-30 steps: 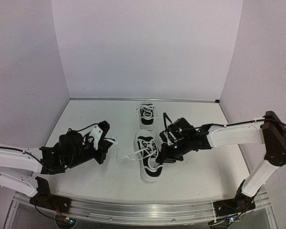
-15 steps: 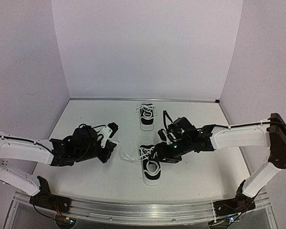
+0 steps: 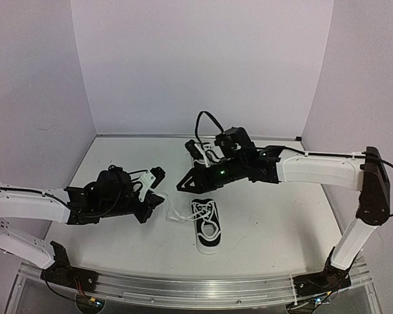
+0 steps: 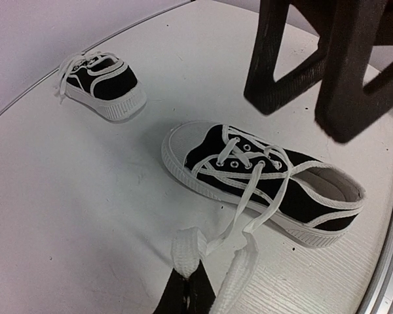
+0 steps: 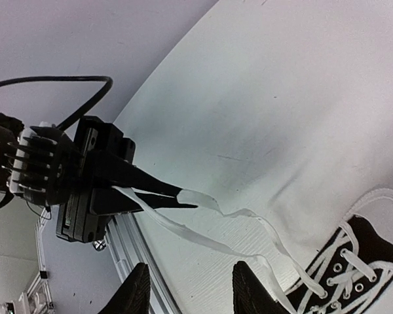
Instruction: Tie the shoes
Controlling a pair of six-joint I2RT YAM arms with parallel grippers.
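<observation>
Left wrist view, nearest first: what has the left gripper got?

It is clamped right down on a white lace, low over the table. The lace runs from there up to the near shoe.

And that shoe?

It sits on its sole around the middle of the table, toe towards the back. The laces are threaded through the eyelets, but the ends trail loose. No knot, no bow.

The right gripper?

It hangs in the air beyond the near shoe, fingers partly apart, nothing between them.

And furthest out?

The far shoe stands near the back wall, well apart from the other. Its laces spill loose too, as far as I can make out.

So how far along?

Barely begun, I'd say: one lace gripped, both bows left to tie.
</observation>
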